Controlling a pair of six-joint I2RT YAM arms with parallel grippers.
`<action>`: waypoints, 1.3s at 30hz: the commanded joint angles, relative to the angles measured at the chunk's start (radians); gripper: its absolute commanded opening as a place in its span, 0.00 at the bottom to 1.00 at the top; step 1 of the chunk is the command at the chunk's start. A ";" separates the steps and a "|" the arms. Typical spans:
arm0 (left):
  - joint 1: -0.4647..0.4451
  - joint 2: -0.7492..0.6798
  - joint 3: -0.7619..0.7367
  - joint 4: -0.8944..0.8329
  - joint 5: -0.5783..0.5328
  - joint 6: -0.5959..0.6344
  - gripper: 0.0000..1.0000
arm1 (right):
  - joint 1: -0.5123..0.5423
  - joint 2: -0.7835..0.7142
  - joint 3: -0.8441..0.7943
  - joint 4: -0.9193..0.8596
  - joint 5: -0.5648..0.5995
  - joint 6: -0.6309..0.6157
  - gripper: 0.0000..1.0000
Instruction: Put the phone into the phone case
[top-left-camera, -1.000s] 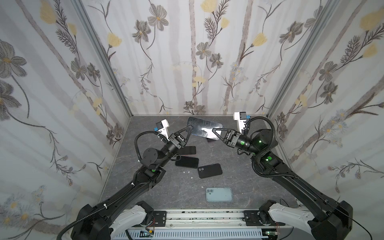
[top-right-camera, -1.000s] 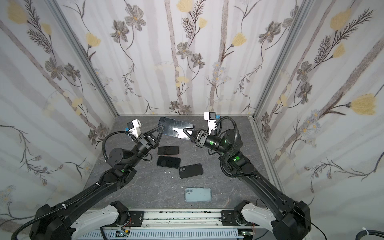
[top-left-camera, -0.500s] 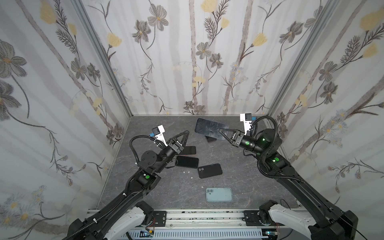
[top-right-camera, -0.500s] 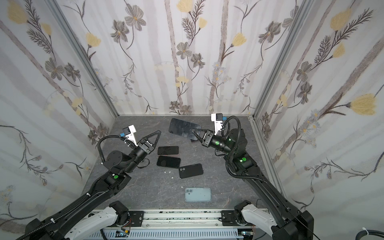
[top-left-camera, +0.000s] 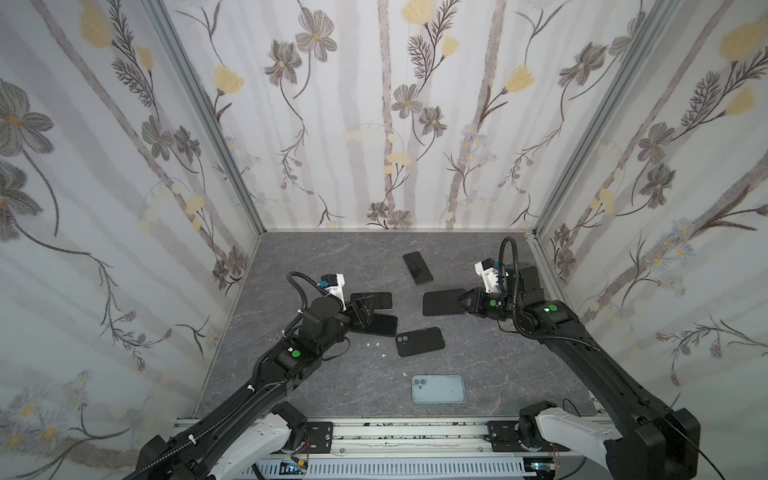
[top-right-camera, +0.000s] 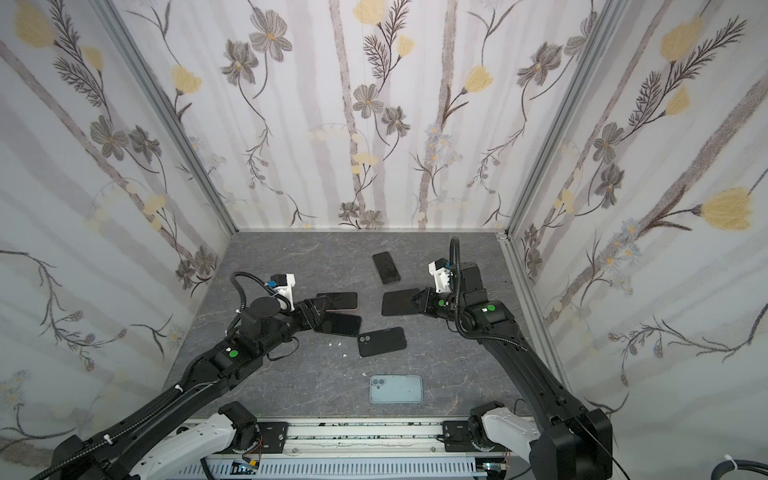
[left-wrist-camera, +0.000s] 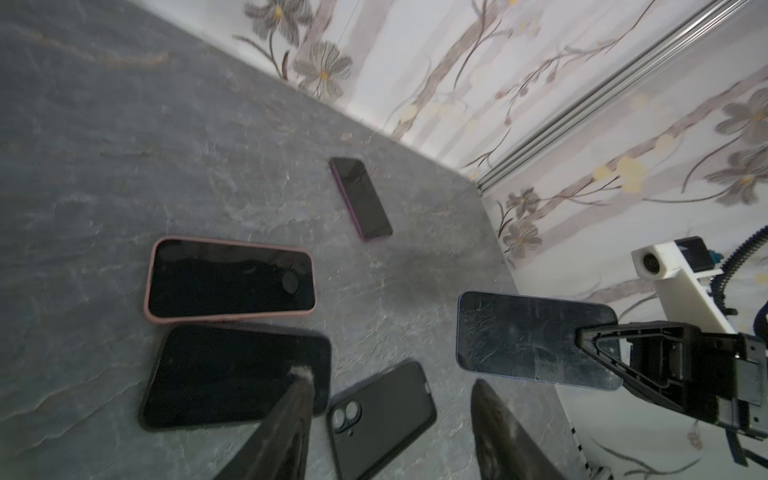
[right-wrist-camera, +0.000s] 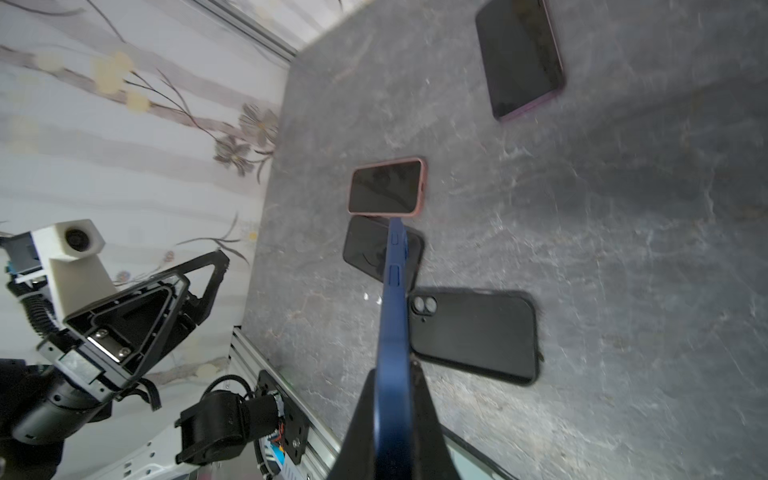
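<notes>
1. Several slabs lie flat on the grey counter (top-left-camera: 324, 257) around the middle of both top views. A pink-cased phone (top-left-camera: 374, 300) sits left of centre, with a dark phone (top-left-camera: 382, 326) just below it. A black phone case (top-left-camera: 419, 341) is to their lower right, and a purple-cased phone (top-left-camera: 417, 268) lies nearer the back wall. A pale blue handset (top-left-camera: 438, 388) lies well apart at the lower centre, camera side up.
2. The black phone case lies open side up with its camera cutouts showing, and it is empty. The pink and purple cases each hold a dark-screened phone.
3. The phone (top-left-camera: 440, 302), blue-edged, hangs roughly level above the counter just right of centre. Your right hand (top-left-camera: 460, 301) reaches in from the right and pinches the phone's right short end between its fingers (right-wrist-camera: 428, 415).
4. Your left hand (top-left-camera: 365, 309) sits left of centre, covering the left ends of the pink-cased and dark phones. Its fingers (left-wrist-camera: 299, 399) are spread and hold nothing.
</notes>
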 joint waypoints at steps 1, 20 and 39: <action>-0.004 0.035 -0.032 -0.025 0.078 -0.007 0.59 | 0.032 0.051 -0.008 -0.019 -0.032 -0.064 0.00; -0.088 0.293 -0.089 0.173 0.192 -0.048 0.53 | 0.168 0.258 -0.019 0.133 -0.092 -0.026 0.00; -0.099 0.435 -0.100 0.269 0.178 -0.061 0.41 | 0.167 0.321 -0.057 0.179 -0.139 -0.008 0.00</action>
